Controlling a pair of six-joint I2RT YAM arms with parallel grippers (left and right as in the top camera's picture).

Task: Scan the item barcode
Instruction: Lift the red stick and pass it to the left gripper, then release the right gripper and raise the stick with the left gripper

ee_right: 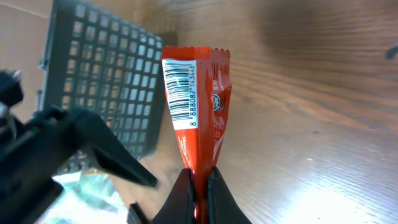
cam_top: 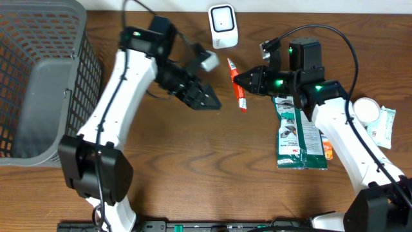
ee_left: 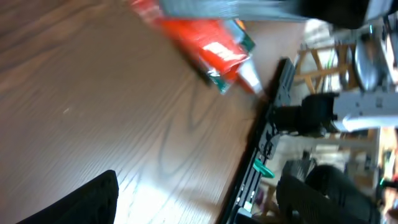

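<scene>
**Right gripper pinches red packet near the scanner**

Right gripper [ee_right: 199, 190] fingers are pressed together on the middle of the red packet [ee_right: 196, 118], which lies across the fingertips with both ends sticking out. Its white barcode [ee_right: 180, 93] sits near the far crimped end, facing the right wrist camera. From overhead, the packet hangs over the wooden counter [cam_top: 193, 174], a little way in front of the white scanner [cam_top: 223, 26] and not touching it. The left gripper [cam_top: 209, 100] is beside the packet with its fingers spread, holding nothing. A grey basket [cam_top: 38, 38] stands at the left edge, and a green pouch [cam_top: 299, 135] lies under the right arm.
</scene>
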